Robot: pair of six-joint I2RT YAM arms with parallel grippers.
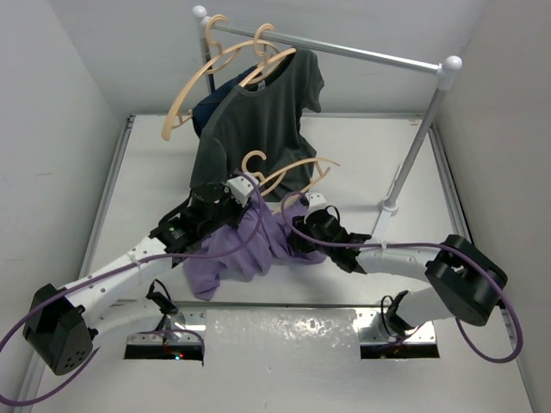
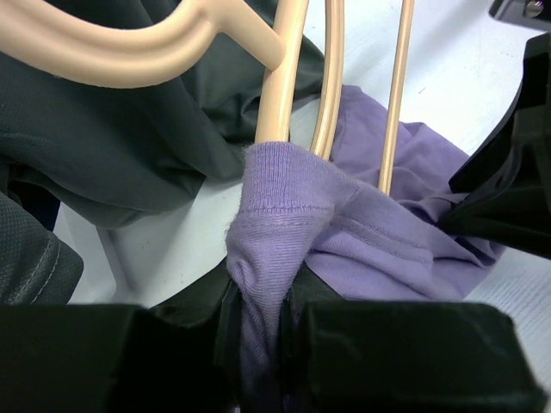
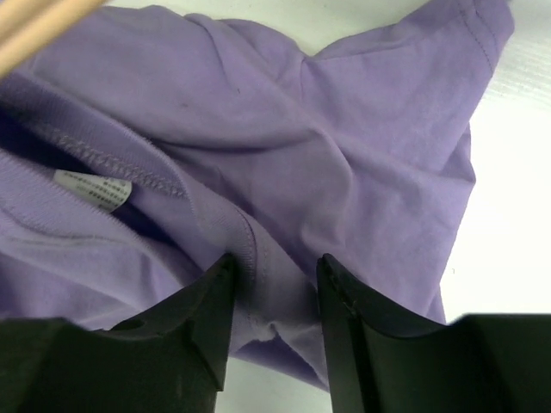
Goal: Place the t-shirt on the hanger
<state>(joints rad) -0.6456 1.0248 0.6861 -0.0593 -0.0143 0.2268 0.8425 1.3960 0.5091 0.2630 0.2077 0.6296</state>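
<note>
White table [image 1: 146, 181]: your left gripper [image 2: 263, 314] clamps the t-shirt [image 2: 387, 249] collar at the hanger [image 2: 277, 103]. Right gripper [image 3: 275, 268] straddles a fold; grip unclear.

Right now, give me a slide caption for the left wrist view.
Left gripper pinching the t-shirt by its collar at the hanger, grey shirt behind.

White table [image 1: 362, 155]: crumpled lavender t-shirt [image 1: 225, 258], lower part resting on it; clothes rail post [image 1: 411, 151] standing at right rear.
</note>
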